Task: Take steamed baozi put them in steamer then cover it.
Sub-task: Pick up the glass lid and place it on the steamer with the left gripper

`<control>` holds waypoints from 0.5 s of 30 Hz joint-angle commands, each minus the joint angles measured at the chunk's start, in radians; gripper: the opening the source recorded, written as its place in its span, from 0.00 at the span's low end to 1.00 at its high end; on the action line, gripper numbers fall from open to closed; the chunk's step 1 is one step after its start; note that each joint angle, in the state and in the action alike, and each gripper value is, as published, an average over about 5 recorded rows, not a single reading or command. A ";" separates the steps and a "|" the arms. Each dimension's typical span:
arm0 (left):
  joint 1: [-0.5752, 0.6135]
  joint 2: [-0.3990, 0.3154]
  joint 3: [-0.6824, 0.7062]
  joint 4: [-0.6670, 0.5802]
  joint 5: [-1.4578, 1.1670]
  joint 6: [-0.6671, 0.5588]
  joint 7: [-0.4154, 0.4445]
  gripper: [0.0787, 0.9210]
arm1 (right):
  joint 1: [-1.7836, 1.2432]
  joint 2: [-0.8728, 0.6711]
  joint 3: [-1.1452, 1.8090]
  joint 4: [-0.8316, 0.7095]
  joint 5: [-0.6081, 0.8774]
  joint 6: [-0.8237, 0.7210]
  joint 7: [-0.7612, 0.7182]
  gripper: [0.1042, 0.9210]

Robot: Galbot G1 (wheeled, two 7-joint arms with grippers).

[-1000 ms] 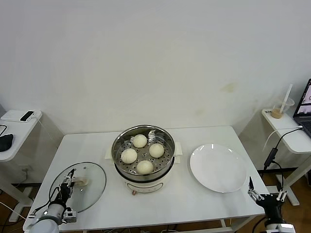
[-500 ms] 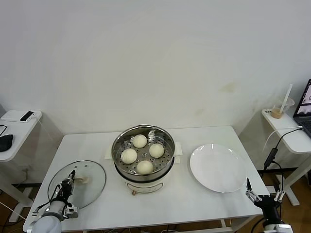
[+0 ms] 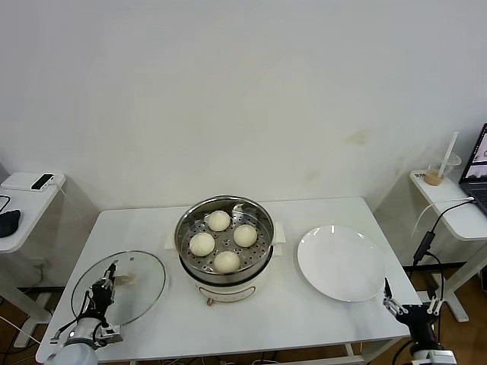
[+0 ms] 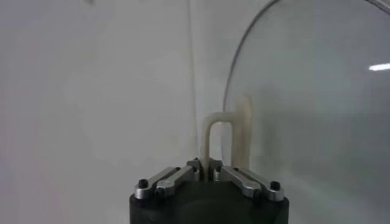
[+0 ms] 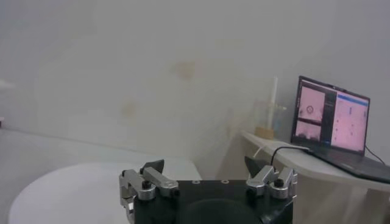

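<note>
Left gripper (image 3: 104, 286) at near left table (image 3: 304, 319) corner, clamped on handle (image 4: 244, 131) of glass lid (image 3: 122, 287), lid tilted above table. Right gripper (image 3: 409, 307) parked off near right corner, jaws wide, holding nothing. White plate (image 3: 342, 262) beyond it. Steamer (image 3: 225, 242) at centre, uncovered, four buns (image 3: 218, 220) on tray inside.

No text, label, brand or number can be read anywhere. The laptop screen (image 5: 332, 117), beyond the right gripper (image 5: 207, 173), shows only pink and blue windows, too small to read.
</note>
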 commanded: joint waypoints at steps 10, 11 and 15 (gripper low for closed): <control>0.115 0.029 -0.162 -0.324 -0.004 0.069 0.057 0.08 | 0.027 -0.022 -0.034 -0.035 -0.009 0.005 0.001 0.88; 0.118 0.038 -0.168 -0.336 -0.003 0.078 0.080 0.08 | 0.029 -0.024 -0.036 -0.035 -0.010 0.004 0.000 0.88; 0.119 0.073 -0.186 -0.371 -0.008 0.106 0.146 0.08 | 0.029 -0.035 -0.039 -0.034 -0.014 0.000 -0.002 0.88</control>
